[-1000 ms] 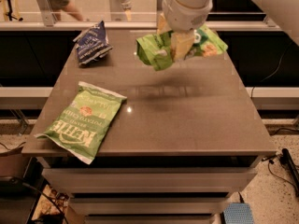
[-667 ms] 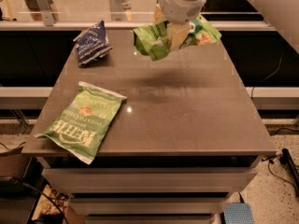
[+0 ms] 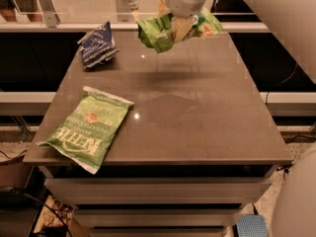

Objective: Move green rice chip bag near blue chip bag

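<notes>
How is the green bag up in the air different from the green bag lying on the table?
The green rice chip bag hangs crumpled above the far side of the table, pinched in the gripper; the Kettle bag lies flat near the front left corner, touched by nothing. The green rice chip bag is brighter green with tan cakes pictured; the Kettle bag is paler with big white letters. Both are green snack bags.

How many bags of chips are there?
3. The green rice chip bag hangs in the gripper above the back of the table. The blue bag lies back left. The Kettle bag lies front left, overhanging the edge.
</notes>
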### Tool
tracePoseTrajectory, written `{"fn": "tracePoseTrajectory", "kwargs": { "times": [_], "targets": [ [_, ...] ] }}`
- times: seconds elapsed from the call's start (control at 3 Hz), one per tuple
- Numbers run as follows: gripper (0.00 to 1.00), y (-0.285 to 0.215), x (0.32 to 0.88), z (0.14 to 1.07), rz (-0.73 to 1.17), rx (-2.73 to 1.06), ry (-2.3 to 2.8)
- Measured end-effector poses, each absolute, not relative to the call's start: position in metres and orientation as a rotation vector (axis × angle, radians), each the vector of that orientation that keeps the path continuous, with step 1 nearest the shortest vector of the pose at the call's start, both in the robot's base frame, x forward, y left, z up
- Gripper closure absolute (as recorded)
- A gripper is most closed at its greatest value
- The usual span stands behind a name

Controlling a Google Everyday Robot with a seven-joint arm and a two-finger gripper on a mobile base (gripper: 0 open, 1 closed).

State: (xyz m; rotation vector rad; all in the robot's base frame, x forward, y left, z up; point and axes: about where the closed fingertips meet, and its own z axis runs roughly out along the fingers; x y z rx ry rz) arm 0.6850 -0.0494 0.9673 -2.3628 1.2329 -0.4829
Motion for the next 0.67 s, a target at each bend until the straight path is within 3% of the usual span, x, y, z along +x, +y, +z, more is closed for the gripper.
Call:
{"fn": "tracePoseTrajectory", "kwargs": {
  "times": [0.67],
  "targets": [
    [1.00, -0.053, 0.728, 0.944, -0.430, -2.359, 1.221]
  ]
}}
